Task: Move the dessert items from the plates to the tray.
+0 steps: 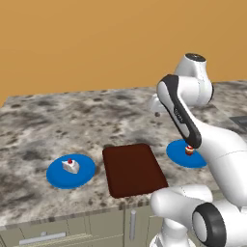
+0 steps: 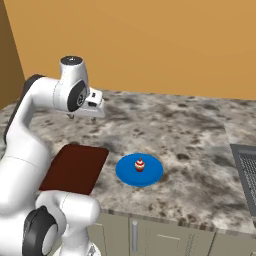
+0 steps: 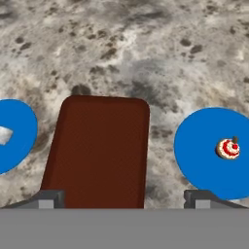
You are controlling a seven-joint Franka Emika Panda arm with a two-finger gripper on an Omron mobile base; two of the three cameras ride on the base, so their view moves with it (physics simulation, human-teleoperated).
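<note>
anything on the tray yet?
No: in the left base view the tray is bare, the cake wedge and cupcake sit on their blue plates.

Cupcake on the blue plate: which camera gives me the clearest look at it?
The right base view: the cupcake sits unobstructed at the middle of its plate. In the left base view the arm crowds it. The hand view shows it from above, far toward the right edge.

Tray (image 1: pixel 132 169) dark brown. Both plates (image 1: pixel 71 172) (image 1: pixel 185 154) bright blue. Cake wedge (image 1: pixel 71 166) white, red cherry. Cupcake (image 2: pixel 139 165) orange-brown, red-white top. Table (image 1: pixel 58 125) mottled grey-brown.
</note>
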